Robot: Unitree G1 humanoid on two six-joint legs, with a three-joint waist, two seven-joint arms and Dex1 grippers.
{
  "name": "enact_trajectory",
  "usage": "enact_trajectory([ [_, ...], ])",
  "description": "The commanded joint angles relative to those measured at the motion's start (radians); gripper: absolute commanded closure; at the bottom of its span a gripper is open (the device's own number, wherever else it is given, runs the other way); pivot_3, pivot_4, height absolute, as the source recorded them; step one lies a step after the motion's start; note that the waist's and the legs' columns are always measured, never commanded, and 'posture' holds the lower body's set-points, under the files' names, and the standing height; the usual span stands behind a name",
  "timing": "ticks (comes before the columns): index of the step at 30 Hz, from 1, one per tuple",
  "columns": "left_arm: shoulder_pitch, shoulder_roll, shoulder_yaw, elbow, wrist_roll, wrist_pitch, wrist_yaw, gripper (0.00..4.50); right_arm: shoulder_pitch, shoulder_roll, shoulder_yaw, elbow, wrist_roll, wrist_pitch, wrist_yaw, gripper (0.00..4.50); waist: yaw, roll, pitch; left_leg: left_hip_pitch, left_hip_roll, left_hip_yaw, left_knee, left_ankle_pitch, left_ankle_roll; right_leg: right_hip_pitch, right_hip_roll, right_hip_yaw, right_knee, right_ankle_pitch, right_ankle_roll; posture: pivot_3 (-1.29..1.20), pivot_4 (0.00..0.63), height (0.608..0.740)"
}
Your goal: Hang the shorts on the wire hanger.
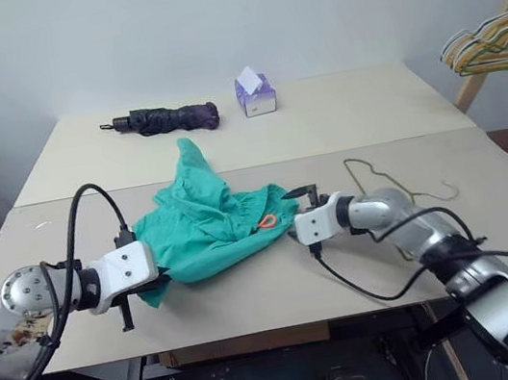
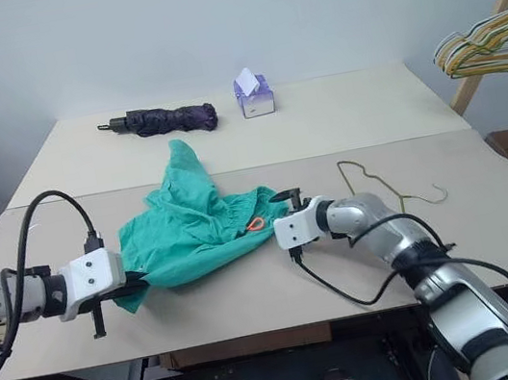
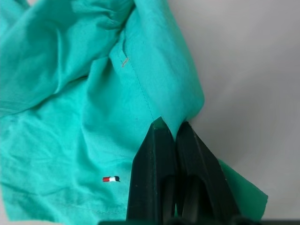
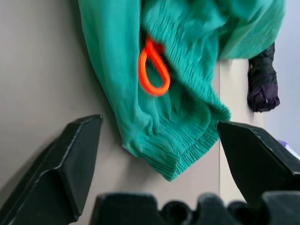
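You have the shorts [image 1: 206,222] lying in a crumpled heap near the middle of the front table [image 1: 280,288], one leg stretched away from you toward the far table, the gathered waistband and its orange loop [image 1: 267,221] turned toward your right side. Your left gripper [image 3: 174,133] has its 2 fingers pressed together on a fold at the near left edge of the shorts, and the wrist view shows the cloth pinched between the tips, with a small red, white and blue tag [image 3: 111,178] close by. Your right gripper [image 4: 159,154] has its jaws spread wide and holds nothing; it sits low over the table just beside the waistband, which lies between the 2 fingers in the wrist view but touches neither. The wire hanger [image 1: 400,185] lies flat on the table to the right of the shorts, just behind your right arm, apart from the cloth. On the far table you can see a folded dark umbrella [image 1: 169,119] and a purple tissue box [image 1: 256,95], and a bunch of hangers [image 1: 498,42] hangs at the far right
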State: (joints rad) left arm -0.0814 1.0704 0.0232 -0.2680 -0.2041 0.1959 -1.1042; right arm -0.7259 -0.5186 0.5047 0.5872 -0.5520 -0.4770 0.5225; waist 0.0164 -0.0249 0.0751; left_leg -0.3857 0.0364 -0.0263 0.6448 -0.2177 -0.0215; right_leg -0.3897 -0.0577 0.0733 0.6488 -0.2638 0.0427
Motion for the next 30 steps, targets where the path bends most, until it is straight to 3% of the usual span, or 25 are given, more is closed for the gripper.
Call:
enact_trajectory([
  [1,0.009,0.0,0.049,-0.043,-0.018,-0.001,0.003,4.46,-0.067,0.007,0.035,0.115,-0.108,-0.063,-0.148,0.0,0.0,0.0,0.0,0.0,0.0,0.0,0.0,0.0,0.0,0.0,0.0,0.0,0.0,0.0,0.0,0.19,0.041,0.74],
  [5,0.033,-0.005,0.065,-0.058,-0.014,0.002,0.01,4.5,-0.104,0.023,0.067,0.182,-0.14,-0.133,-0.19,0.53,-0.002,0.0,0.0,0.001,0.0,0.0,0.0,0.0,0.0,0.001,0.0,0.0,0.001,0.0,0.0,0.19,0.04,0.74],
  [16,0.046,-0.011,0.073,-0.054,-0.018,-0.011,-0.007,4.5,-0.148,0.074,0.105,0.291,-0.206,-0.127,-0.234,4.37,-0.006,0.0,0.0,0.003,0.0,-0.001,0.0,0.0,0.0,0.001,0.001,0.0,0.003,0.0,-0.001,0.18,0.037,0.74],
  [23,0.046,-0.013,0.057,-0.018,0.019,-0.07,-0.013,4.5,-0.06,-0.007,0.041,0.115,-0.103,-0.142,-0.12,4.48,0.0,0.0,0.0,0.002,0.0,-0.001,-0.001,0.0,0.0,0.001,0.0,0.0,0.003,0.0,-0.001,0.15,0.034,0.74],
  [30,-0.029,0.003,0.003,0.158,0.061,-0.311,-0.128,4.5,0.167,-0.239,-0.075,-0.4,0.31,-0.103,0.248,4.48,0.002,0.0,0.0,0.001,0.0,-0.001,-0.001,0.0,0.0,0.001,0.0,0.0,0.001,0.0,-0.001,0.12,0.031,0.74],
])
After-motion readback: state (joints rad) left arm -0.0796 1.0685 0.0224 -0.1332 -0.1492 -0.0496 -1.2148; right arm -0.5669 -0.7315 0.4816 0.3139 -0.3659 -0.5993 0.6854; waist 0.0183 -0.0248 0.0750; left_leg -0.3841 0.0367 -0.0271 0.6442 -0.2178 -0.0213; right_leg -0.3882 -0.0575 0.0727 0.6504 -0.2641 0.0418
